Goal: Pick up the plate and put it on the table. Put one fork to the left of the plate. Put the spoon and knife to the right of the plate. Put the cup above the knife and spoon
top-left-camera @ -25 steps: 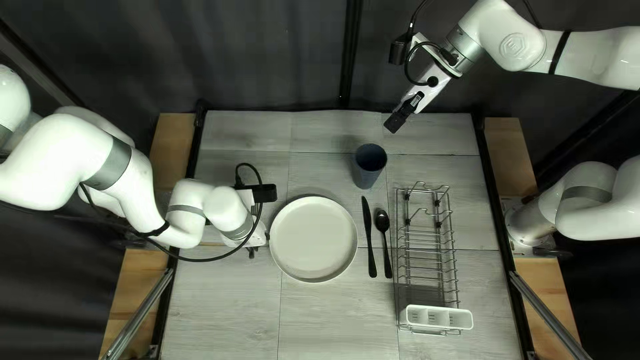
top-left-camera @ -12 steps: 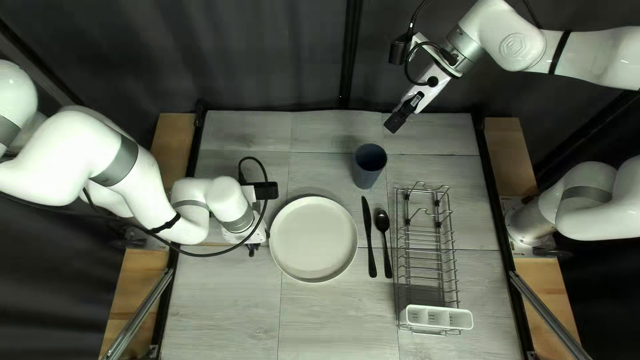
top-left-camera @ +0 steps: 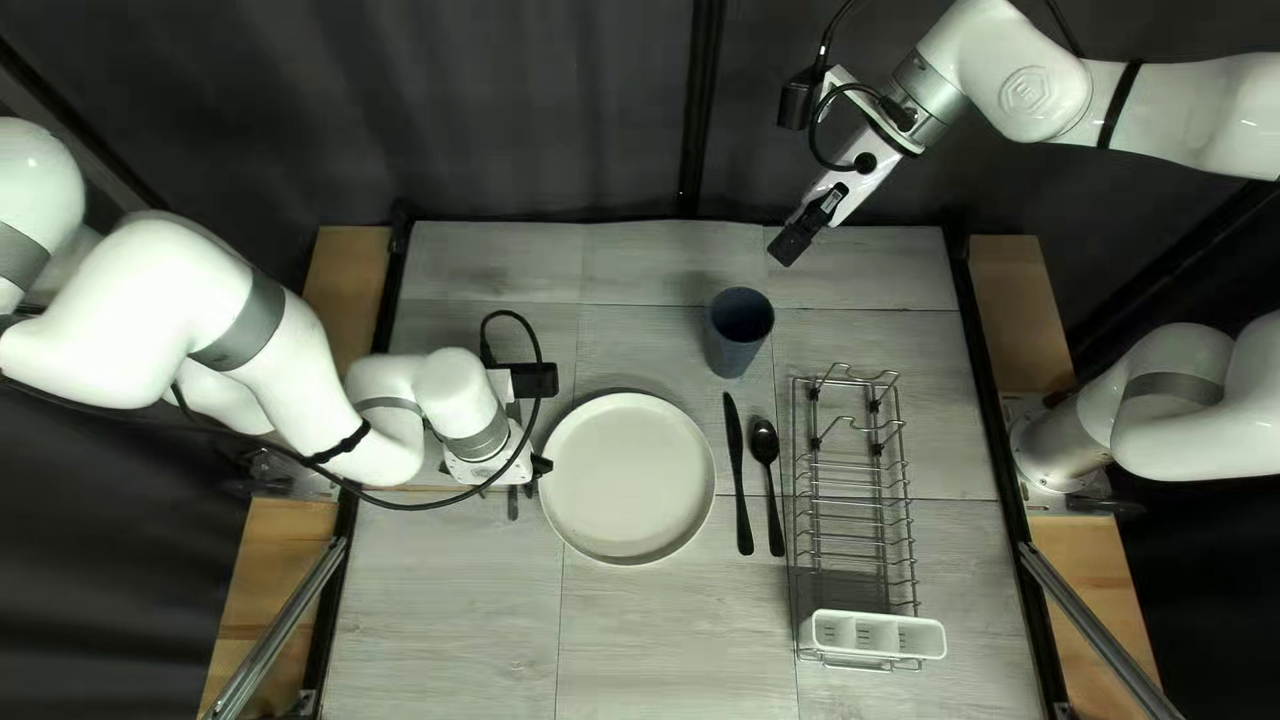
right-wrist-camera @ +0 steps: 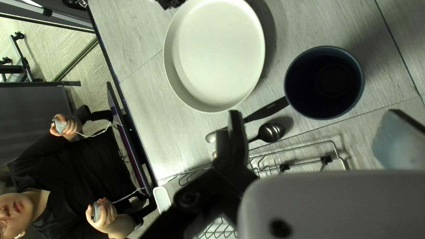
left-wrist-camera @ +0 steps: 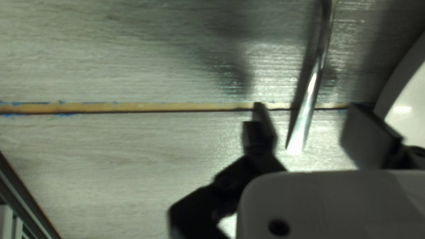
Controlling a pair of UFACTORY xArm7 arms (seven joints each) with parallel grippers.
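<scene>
Setting the fork [left-wrist-camera: 311, 95] seems nearly finished: it lies left of the plate [top-left-camera: 627, 478] on the worktop [top-left-camera: 440, 600], between the left claw [left-wrist-camera: 313, 126]'s parted fingers. That one should lift clear without nudging either. The right claw [right-wrist-camera: 316, 132] hangs open, empty.

Glare and soft shadows cross the tabletop [left-wrist-camera: 110, 150] in the blurred left wrist view.
</scene>
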